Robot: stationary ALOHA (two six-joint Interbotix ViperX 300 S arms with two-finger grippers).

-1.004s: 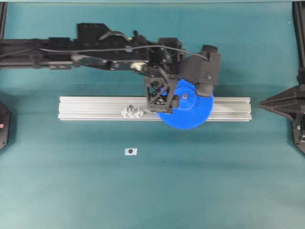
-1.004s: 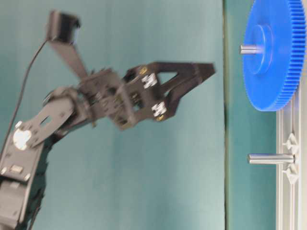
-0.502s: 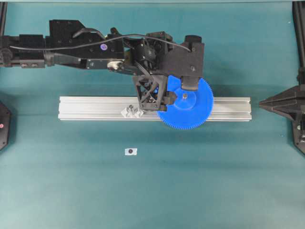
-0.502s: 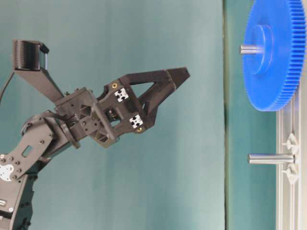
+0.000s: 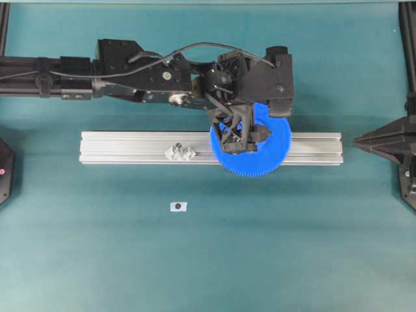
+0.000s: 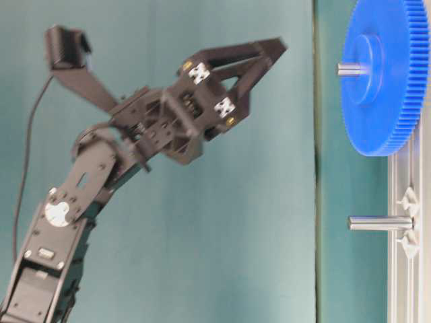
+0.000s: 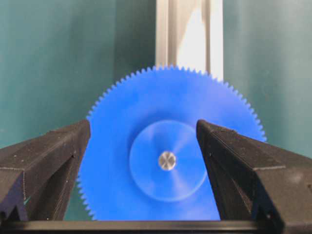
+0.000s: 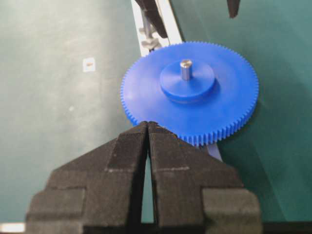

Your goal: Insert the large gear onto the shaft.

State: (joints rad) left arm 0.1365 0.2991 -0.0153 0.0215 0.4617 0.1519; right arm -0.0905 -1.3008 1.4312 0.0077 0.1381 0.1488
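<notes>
The large gear [image 5: 263,162], a blue toothed disc, lies flat on the aluminium rail [image 5: 117,146]. The shaft [image 8: 185,69] pokes up through its raised hub. The wrist view of my left gripper [image 7: 143,124] shows the black fingers spread wide on either side of the hub and the silvery shaft tip [image 7: 167,160]. The table-level view shows the left gripper [image 6: 262,64] well clear of the gear [image 6: 384,81] and empty. My right gripper [image 8: 147,124] is shut on nothing, its tips well clear of the gear's toothed rim [image 8: 190,105].
A second metal pin [image 5: 179,151] stands on clear diamond-shaped pieces further left on the rail. A small white tag [image 5: 178,206] lies on the green mat in front of the rail. The right arm's pointed black gripper [image 5: 364,140] sits at the right edge.
My left gripper drew back to the left, then swung right and now hovers over the gear's hub. It stayed open. The gear and the right gripper have not moved.
</notes>
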